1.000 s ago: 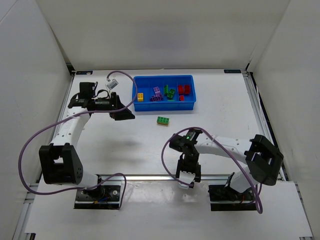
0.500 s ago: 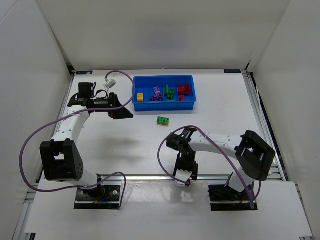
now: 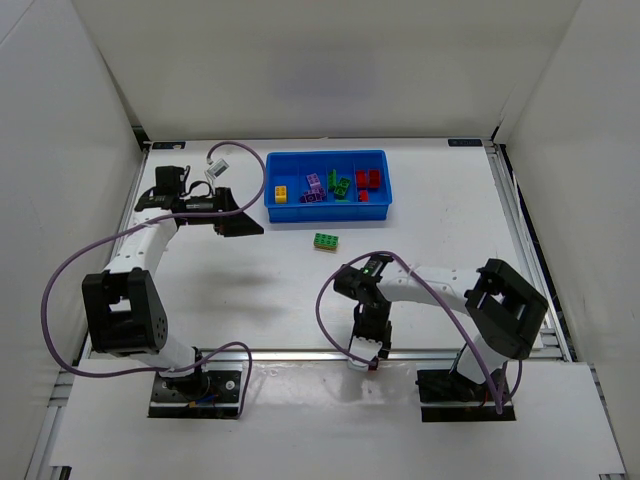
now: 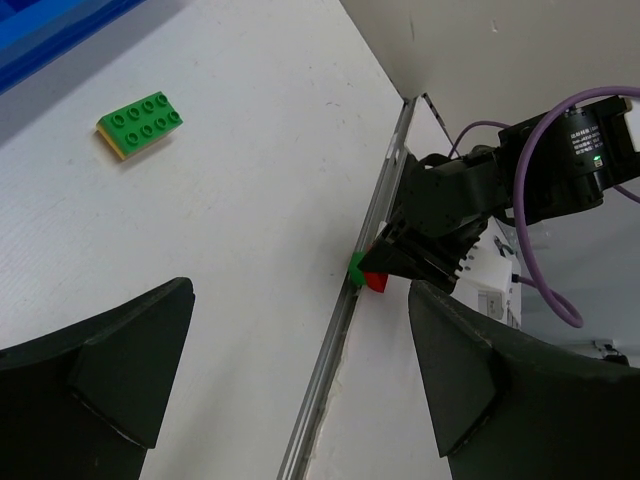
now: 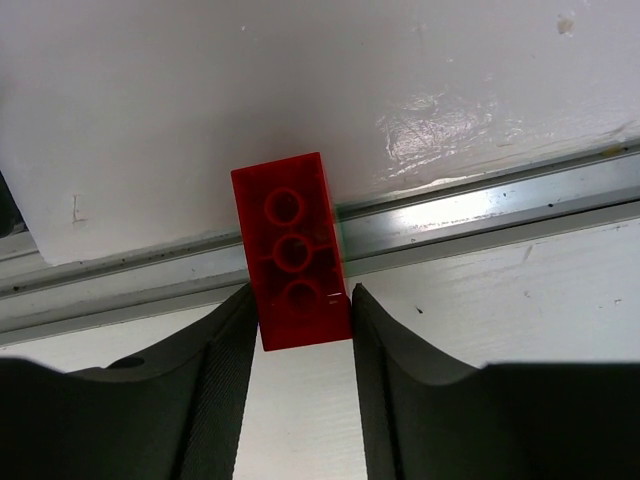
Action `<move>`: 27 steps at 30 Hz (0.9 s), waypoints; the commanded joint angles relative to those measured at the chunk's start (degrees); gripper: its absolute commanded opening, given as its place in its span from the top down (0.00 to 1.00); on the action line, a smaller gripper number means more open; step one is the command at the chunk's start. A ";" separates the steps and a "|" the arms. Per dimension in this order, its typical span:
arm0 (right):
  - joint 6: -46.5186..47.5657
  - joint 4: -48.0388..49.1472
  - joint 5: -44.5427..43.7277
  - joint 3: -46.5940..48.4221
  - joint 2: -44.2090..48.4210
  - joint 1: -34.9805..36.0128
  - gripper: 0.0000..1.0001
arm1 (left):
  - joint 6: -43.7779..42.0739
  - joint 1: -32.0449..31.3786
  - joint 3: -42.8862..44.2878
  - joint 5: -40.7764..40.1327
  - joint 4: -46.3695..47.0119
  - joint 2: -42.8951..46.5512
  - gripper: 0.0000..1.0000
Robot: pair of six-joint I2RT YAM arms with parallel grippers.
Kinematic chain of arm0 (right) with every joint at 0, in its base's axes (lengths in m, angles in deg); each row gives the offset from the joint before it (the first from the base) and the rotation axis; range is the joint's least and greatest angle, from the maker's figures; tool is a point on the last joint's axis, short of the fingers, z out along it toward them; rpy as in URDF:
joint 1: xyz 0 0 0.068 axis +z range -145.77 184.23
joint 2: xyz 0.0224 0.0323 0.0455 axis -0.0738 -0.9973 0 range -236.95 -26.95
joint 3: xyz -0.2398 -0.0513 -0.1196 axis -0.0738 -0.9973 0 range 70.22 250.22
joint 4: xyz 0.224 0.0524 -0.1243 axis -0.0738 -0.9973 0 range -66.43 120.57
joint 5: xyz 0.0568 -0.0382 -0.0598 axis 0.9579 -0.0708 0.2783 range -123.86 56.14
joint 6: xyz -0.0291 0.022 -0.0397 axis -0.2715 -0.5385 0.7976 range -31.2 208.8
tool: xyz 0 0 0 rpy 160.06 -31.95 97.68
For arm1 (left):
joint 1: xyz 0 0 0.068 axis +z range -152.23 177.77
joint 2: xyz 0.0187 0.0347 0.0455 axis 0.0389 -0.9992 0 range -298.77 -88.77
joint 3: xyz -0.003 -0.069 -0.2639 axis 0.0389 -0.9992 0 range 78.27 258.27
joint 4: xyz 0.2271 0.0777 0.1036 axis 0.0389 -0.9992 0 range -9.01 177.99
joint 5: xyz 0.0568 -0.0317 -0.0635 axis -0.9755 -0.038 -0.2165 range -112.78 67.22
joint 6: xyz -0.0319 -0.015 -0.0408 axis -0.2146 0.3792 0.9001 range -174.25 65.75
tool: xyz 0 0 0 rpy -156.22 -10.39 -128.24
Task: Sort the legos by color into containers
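The right gripper [image 5: 300, 312] is at the bottom centre of the top view, over the metal rail [image 5: 480, 215] at the near edge of the table [image 3: 250, 290]. Its jaws press on both sides of a red brick [image 5: 292, 262], so the brick is gripped. The long axis of this brick runs along the fingers and crosses the rail. In the left wrist view a small green part [image 4: 355, 266] shows beside the red; whether it is a second brick is not clear.

The blue tray [image 3: 325, 213] lies straight toward the top of the frame from this gripper, well apart. Its four compartments hold, from left to right, a yellow brick [image 3: 282, 193], purple bricks [image 3: 313, 187], green bricks [image 3: 340, 186] and red bricks [image 3: 368, 181]. The gripped brick probably belongs in the rightmost one.

One green brick [image 3: 325, 241], stacked on a yellow one, lies loose just below the tray, its long axis left to right. The left gripper [image 3: 240, 224], wide open and empty, is nearer to it.
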 commanded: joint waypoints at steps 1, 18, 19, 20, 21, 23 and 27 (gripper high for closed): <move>6.70 0.63 0.50 -0.86 0.60 -0.33 0.57 | -1.09 0.31 -0.04 2.50 -0.03 0.26 0.01; -23.96 6.25 7.17 7.39 9.56 -2.44 0.92 | -3.90 -0.38 -3.11 -0.40 -0.03 6.31 0.01; -26.41 6.86 7.52 9.49 9.65 -2.97 0.93 | -4.60 -0.47 -3.37 -0.75 -0.03 7.01 0.01; -34.10 8.00 7.61 10.55 10.00 -3.32 0.93 | -4.96 -0.74 -3.72 -2.06 -0.03 8.33 0.01; -38.00 8.97 8.05 11.96 9.57 -4.02 0.94 | -5.13 -1.43 -3.90 -2.69 -0.03 9.21 0.01; -44.86 8.19 10.68 17.22 7.90 -7.18 0.94 | -5.14 -1.79 -4.95 -3.65 0.93 10.79 0.01; -67.85 7.84 19.71 27.23 -0.34 -16.49 0.96 | -3.03 -2.76 -6.71 -4.89 4.09 14.75 0.01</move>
